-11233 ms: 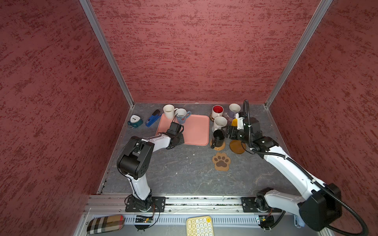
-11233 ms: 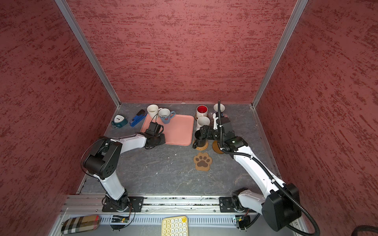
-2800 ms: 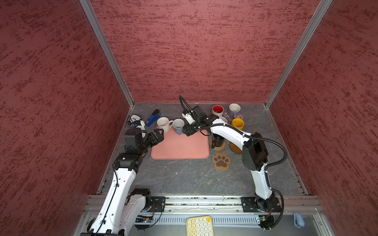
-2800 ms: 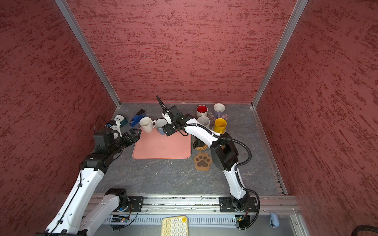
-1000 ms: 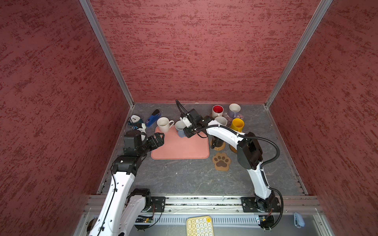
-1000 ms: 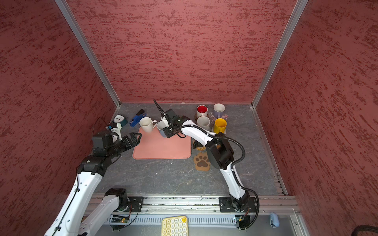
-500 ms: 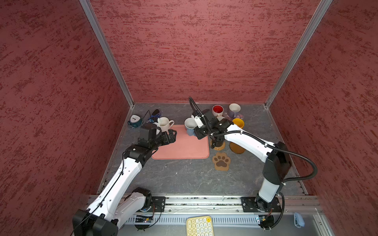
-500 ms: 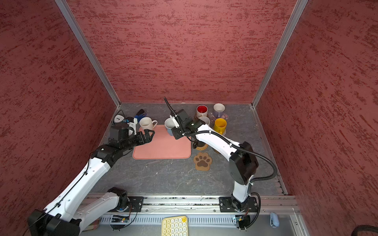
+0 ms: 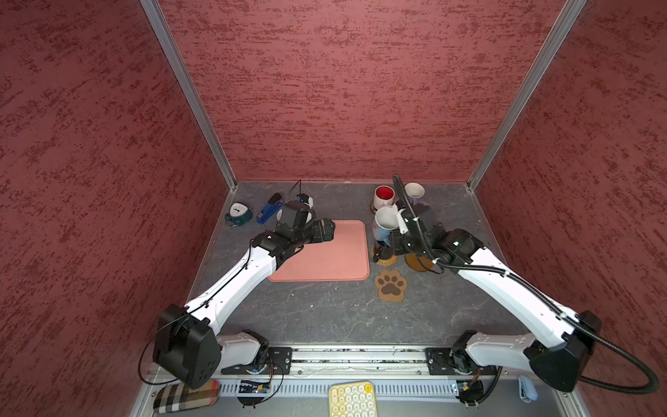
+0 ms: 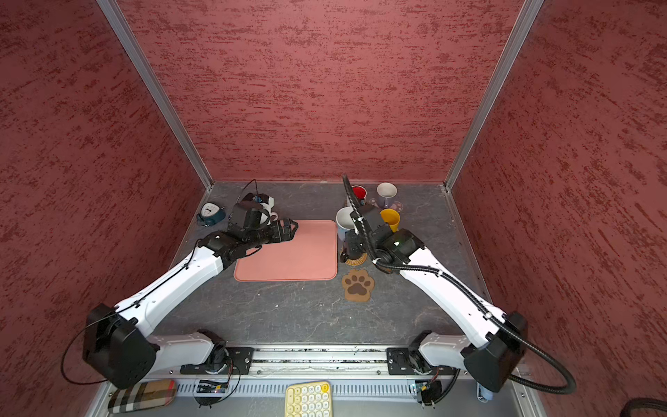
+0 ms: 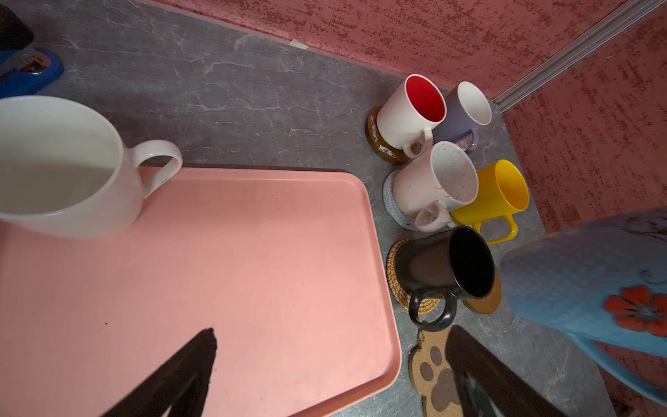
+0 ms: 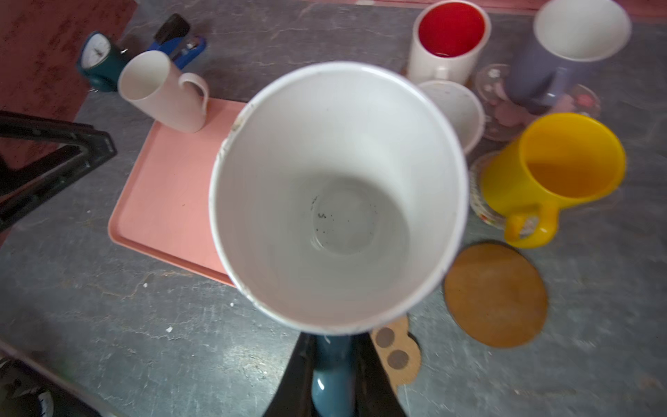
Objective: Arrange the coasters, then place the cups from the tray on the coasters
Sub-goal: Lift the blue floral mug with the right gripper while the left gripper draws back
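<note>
My right gripper (image 12: 332, 375) is shut on the handle of the light blue cup (image 9: 383, 224), which hangs in the air by the right edge of the salmon tray (image 9: 325, 260), above the black cup (image 11: 444, 267) on its rattan coaster (image 11: 395, 285). My left gripper (image 11: 332, 332) stands open over the tray, holding nothing. The plain white cup (image 11: 61, 169) stands on the tray's far left corner. A bare amber coaster (image 12: 496, 294) and the paw-print coaster (image 9: 390, 285) lie right of the tray. The red-inside cup (image 9: 383, 196), lavender cup (image 9: 414, 191), speckled cup (image 11: 440, 180) and yellow cup (image 10: 390, 218) stand on coasters.
A teal clock (image 9: 238, 213) and a blue stapler (image 9: 269, 211) lie at the far left, behind the tray. A yellow keypad (image 9: 352, 399) and a plaid case (image 9: 186, 395) sit below the front rail. Red walls close in three sides.
My right gripper has carried the light blue cup to the right, off the tray's far edge to above the black cup. My left gripper has moved right over the tray, still open.
</note>
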